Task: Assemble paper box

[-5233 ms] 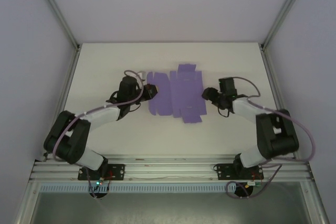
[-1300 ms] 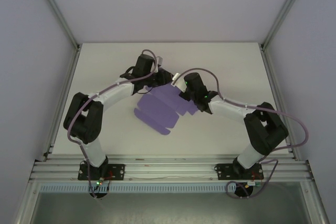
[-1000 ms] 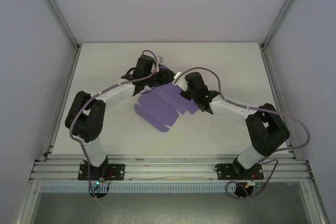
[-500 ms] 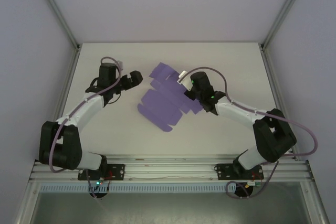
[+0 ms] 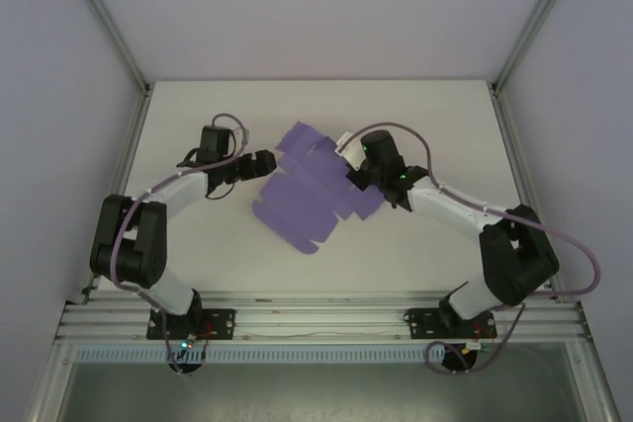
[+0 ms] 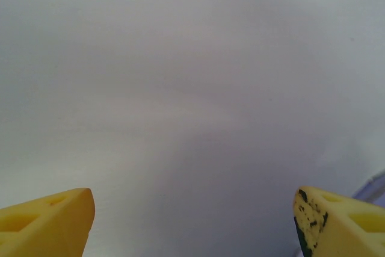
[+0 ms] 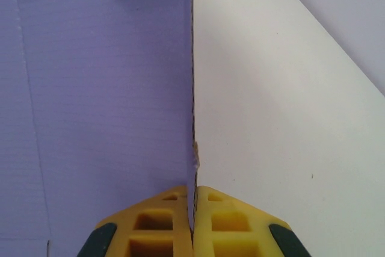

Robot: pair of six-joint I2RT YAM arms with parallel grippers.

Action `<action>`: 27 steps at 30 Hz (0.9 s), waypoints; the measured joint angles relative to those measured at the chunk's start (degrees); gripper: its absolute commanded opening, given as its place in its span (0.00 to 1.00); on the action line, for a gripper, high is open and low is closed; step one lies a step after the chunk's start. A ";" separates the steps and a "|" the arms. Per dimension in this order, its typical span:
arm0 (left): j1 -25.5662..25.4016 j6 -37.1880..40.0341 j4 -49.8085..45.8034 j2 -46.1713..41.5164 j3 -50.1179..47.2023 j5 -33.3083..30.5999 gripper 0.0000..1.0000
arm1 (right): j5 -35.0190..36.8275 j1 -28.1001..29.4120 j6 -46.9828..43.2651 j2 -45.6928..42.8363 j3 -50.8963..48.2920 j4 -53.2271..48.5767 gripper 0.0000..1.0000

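Observation:
The paper box (image 5: 312,190) is a flat purple die-cut sheet with flaps, lying askew in the middle of the white table (image 5: 415,254). My right gripper (image 5: 351,160) is shut on the sheet's right edge; in the right wrist view the paper box (image 7: 102,100) stands edge-on between the yellow fingers (image 7: 162,221), with a slot cut near its top. My left gripper (image 5: 262,163) is open just left of the sheet, touching nothing. Its yellow fingertips (image 6: 51,221) sit wide apart over bare table, with a sliver of purple at the lower right.
Grey enclosure walls with metal posts (image 5: 109,37) bound the table on the left, right and back. A rail (image 5: 316,318) with both arm bases runs along the near edge. Open table lies in front of the sheet and at the far right.
My left gripper let go of the sheet's far corner, swung out left, then came back close to its left edge. The right gripper kept its hold and the sheet shifted slightly.

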 measured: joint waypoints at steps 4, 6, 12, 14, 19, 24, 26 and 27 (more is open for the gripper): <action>0.02 1.90 3.54 -3.19 -4.44 2.73 0.87 | -1.79 -1.01 0.44 0.00 1.66 -2.56 0.00; 0.02 3.23 3.80 -3.93 -4.98 4.33 0.85 | -2.84 -1.18 0.63 0.00 2.19 -3.37 0.00; 0.07 4.15 10.78 -3.67 -5.35 10.14 0.64 | -6.51 -1.18 1.38 0.00 2.62 -6.03 0.00; 0.07 4.52 13.03 -2.89 -4.79 12.85 0.55 | -7.52 -1.18 1.70 0.00 3.08 -7.17 0.00; 0.07 5.55 14.82 -0.55 -3.30 18.71 0.37 | -9.14 -1.57 3.13 0.00 4.24 -7.61 0.00; 0.07 6.32 16.63 -0.52 -4.83 20.24 0.14 | -11.74 -2.86 4.94 0.00 4.52 -7.63 0.00; 0.07 6.29 17.94 -0.70 -6.08 20.63 0.02 | -12.41 -3.13 5.35 0.00 4.52 -8.07 0.00; 0.04 6.25 18.47 -0.92 -6.67 20.68 0.00 | -12.68 -3.15 5.44 0.00 4.52 -8.37 0.00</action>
